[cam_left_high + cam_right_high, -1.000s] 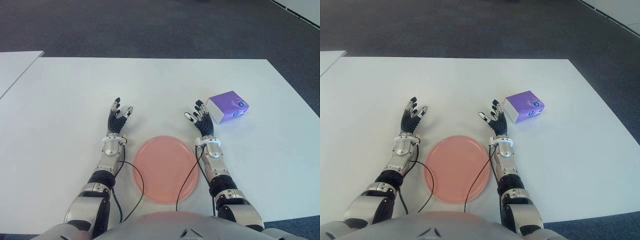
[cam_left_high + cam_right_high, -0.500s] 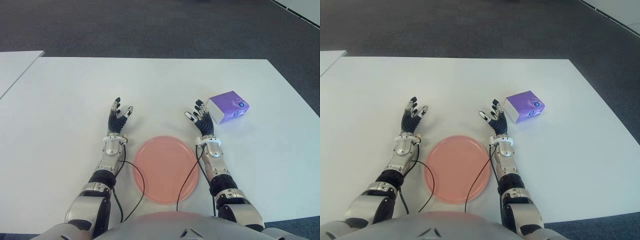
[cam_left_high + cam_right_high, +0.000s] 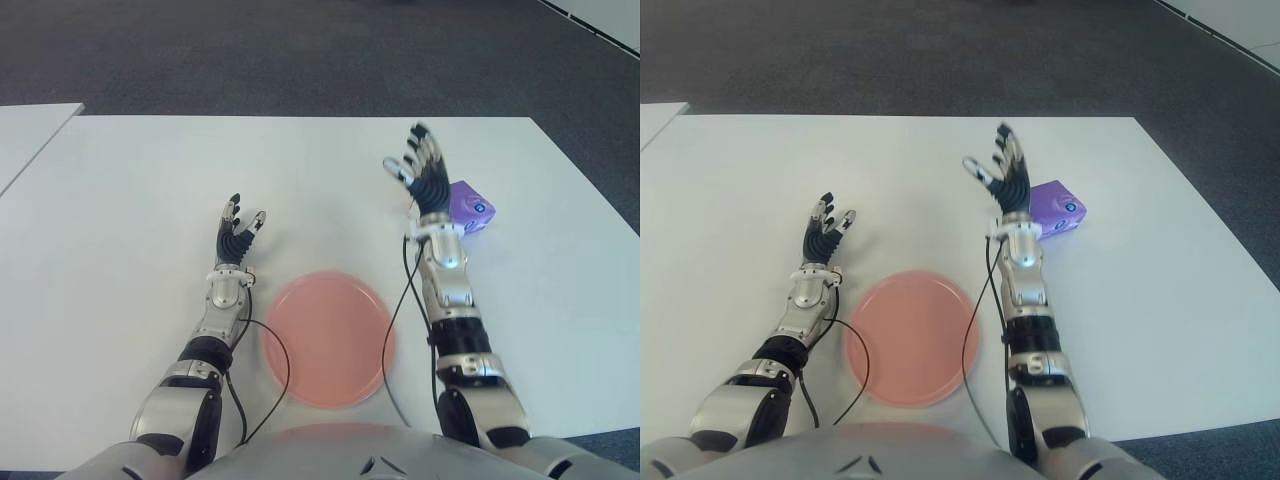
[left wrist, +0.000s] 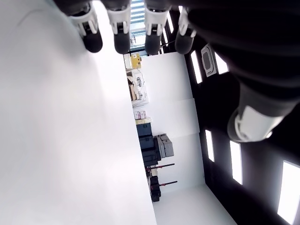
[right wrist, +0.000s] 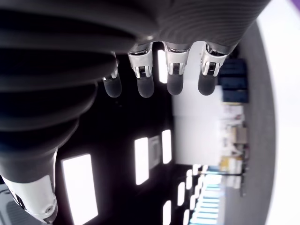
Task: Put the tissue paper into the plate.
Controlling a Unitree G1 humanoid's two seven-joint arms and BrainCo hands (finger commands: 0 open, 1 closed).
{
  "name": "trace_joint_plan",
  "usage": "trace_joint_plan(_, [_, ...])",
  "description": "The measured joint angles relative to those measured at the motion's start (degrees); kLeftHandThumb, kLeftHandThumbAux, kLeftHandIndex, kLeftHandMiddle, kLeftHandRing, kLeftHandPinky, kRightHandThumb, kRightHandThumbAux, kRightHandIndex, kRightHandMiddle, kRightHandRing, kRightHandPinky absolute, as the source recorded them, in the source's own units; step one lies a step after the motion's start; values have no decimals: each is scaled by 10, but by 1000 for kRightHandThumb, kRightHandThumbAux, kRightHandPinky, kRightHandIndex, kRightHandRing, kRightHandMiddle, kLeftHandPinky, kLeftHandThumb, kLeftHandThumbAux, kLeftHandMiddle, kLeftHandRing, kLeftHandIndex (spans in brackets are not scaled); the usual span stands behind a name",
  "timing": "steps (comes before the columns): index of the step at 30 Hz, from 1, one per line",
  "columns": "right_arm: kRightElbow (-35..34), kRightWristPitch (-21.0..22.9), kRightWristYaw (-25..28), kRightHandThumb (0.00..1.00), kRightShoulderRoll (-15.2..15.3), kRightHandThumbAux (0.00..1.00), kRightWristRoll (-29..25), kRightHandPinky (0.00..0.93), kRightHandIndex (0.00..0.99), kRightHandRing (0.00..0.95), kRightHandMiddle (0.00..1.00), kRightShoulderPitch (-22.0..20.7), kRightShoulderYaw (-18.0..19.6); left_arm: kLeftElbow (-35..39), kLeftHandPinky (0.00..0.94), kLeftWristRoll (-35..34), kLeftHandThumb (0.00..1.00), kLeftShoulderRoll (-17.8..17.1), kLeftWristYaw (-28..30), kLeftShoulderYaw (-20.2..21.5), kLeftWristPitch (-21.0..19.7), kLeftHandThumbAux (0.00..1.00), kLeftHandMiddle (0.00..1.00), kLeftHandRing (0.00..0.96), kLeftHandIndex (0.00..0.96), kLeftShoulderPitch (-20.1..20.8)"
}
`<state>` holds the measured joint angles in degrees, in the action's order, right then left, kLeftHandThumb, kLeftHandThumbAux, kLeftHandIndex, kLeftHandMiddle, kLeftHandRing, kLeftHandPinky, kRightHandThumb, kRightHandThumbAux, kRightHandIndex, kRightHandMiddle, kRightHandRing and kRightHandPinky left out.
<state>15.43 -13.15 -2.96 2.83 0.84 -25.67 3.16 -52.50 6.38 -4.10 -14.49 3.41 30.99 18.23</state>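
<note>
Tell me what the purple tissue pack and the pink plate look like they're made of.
Tissue pack: likely thin glossy plastic film, given its soft corners and printed label. Plate: seemingly matte plastic, uniform pink without glare, though ceramic can't be excluded. The open right robot hand shows beside the pack.

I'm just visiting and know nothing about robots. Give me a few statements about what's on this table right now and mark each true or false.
1. The tissue pack already lies in the plate. False: it sits on the table, beyond and to the right of the plate.
2. The right hand is raised with fingers spread, holding nothing. True.
3. The plate is pink and bare. True.
4. The left hand grips the tissue pack. False: it is open, left of the plate.
5. The tissue pack is green. False: it is purple.
</note>
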Motion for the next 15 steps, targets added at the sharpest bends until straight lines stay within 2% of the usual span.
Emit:
trace_joint_plan(8, [-9, 10, 8, 142, 27, 638, 2, 0, 21, 0, 0, -84, 5, -5, 0, 0, 57, 3, -1, 0, 3, 517, 0, 0, 0, 5])
trace_joint_plan(12, [43, 1, 36, 158, 65, 631, -2, 0, 22, 0, 0, -141, 13, -6, 0, 2, 58, 3, -2, 0, 7, 498, 0, 0, 0, 6])
trace_joint_plan(15, [68, 7, 61, 210, 97, 593, -5, 0, 41, 0, 0, -184, 19, -6, 0, 3, 62, 3, -3, 0, 8, 485, 0, 0, 0, 5])
